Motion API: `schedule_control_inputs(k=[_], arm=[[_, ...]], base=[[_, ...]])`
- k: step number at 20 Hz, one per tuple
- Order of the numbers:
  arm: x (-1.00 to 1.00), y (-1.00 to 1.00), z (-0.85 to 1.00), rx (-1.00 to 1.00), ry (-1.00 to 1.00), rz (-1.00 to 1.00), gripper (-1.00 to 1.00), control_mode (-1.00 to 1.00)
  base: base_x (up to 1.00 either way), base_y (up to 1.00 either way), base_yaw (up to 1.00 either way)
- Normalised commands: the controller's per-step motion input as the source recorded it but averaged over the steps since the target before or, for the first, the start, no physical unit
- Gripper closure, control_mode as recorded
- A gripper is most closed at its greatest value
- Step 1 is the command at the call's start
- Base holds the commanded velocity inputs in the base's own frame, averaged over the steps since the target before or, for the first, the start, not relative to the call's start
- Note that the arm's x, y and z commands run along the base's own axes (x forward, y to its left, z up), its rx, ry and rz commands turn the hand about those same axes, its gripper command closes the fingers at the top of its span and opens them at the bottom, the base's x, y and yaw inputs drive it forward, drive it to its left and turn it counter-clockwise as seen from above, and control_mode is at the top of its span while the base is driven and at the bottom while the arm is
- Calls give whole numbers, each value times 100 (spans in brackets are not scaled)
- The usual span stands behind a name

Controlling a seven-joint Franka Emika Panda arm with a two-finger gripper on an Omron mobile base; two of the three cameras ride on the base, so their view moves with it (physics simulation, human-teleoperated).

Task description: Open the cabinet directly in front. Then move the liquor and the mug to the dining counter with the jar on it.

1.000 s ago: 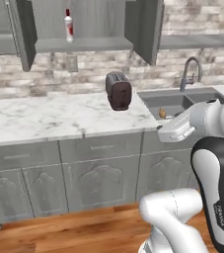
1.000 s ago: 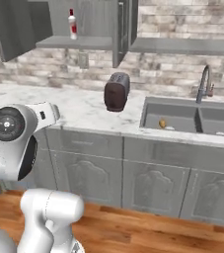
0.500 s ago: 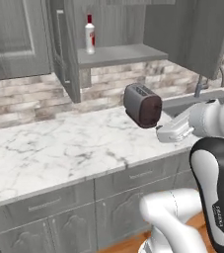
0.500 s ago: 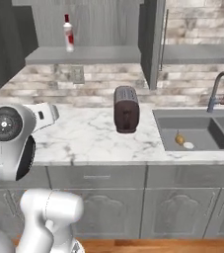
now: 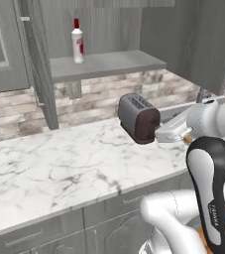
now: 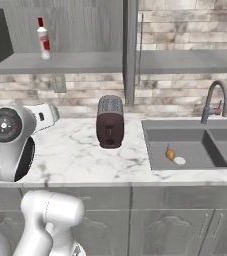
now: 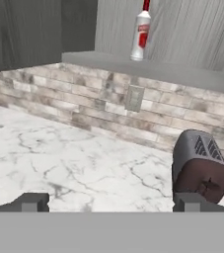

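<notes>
One liquor (image 5: 77,41) bottle, one toaster (image 5: 139,118), one faucet (image 6: 213,101).

In the left base view, the liquor (image 5: 77,41) is seen upright on the shelf (image 5: 109,63) of the open cabinet (image 5: 37,74), upper left. Below, mid-frame, the toaster (image 5: 139,118) is placed on the surface (image 5: 59,168). The sink (image 6: 185,145) is found right of the toaster in the right base view.

My arm (image 5: 210,168) is glossy white in rounded, tube-like segments, with a black band wrapping one link and small lettering printed on it at the lower right of the left base view. At the left of the right base view a round dark joint cap (image 6: 4,125) shows concentric rings.
</notes>
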Motion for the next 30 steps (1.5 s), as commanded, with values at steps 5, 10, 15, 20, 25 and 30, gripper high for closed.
schedule_control_inputs(k=[5, 10, 15, 20, 25, 30], arm=[[0, 0, 0, 0, 0, 0, -100, 100], [0, 0, 0, 0, 0, 0, -100, 100], [0, 0, 0, 0, 0, 0, -100, 100], [0, 0, 0, 0, 0, 0, -100, 100], [50, 15, 43, 0, 0, -14, -100, -100], [17, 26, 81, 0, -7, -15, -100, -100]], base=[[6, -18, 3], [29, 34, -5], [68, 46, -9], [98, 33, -15], [20, 4, -3], [0, 0, 0]])
